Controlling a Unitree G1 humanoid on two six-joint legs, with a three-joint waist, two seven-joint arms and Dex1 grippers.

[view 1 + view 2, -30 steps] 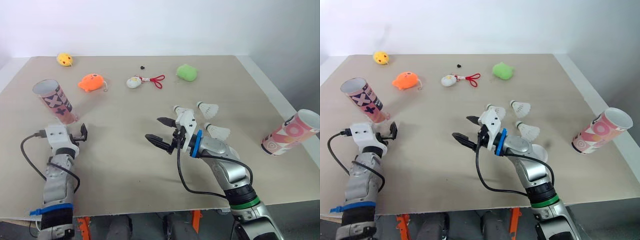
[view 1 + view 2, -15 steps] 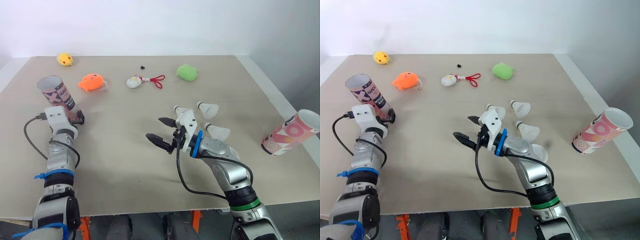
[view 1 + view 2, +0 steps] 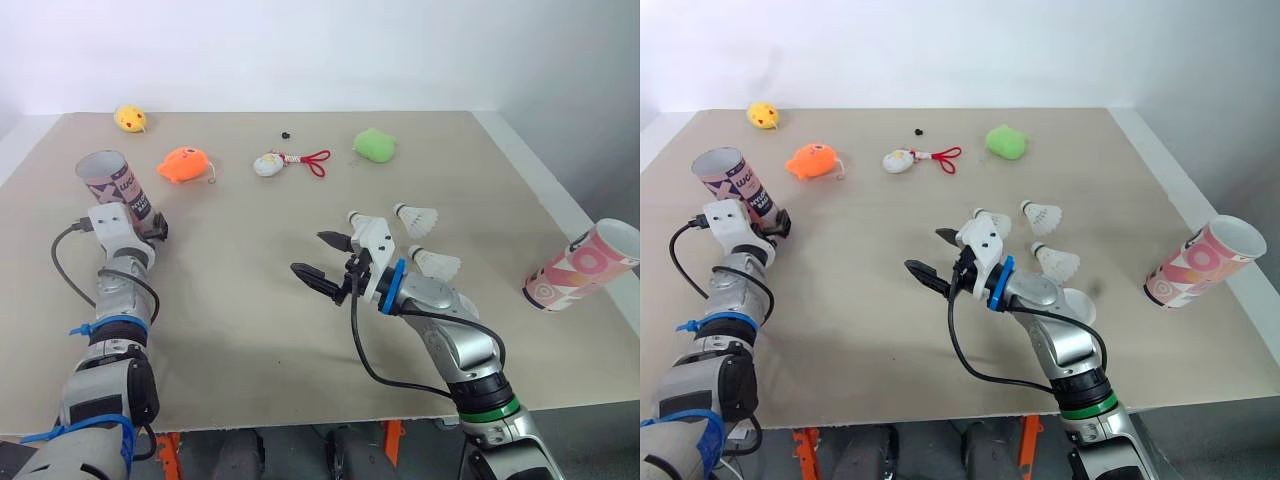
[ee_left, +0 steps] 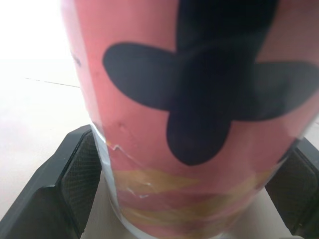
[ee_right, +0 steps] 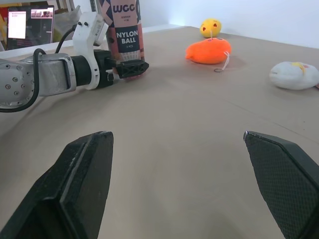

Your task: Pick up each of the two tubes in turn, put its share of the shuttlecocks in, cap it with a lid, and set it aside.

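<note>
Fingers of the left end effector are closed on the base of the pink cylindrical tube printed with black crosses, one ribbed black pad against each side of its wall. That tube stands on the beige counter with its open mouth up, leaning a little. The right wrist view shows the words "NYLON BALL" on its side.

Well to the right of the crossed tube, the right end effector hovers over the counter. Its two black fingers are spread wide with nothing between them, and their tips point toward the tube. Just past it, farther still from the tube, lie three white shuttlecocks. One is partly hidden behind the end effector's white housing, a second lies beside the first, and a third lies nearer the front. Farthest right of the crossed tube is the second tube, pink and white with ring patterns. It is tilted, with its open mouth raised and turned away from the crossed tube.

Behind the crossed tube sits a small yellow plush toy. Just behind and to the right of the tube lies an orange plush fish. Farther right of the tube come a white plush toy with a red cord, a tiny black object and a green plush toy.
</note>
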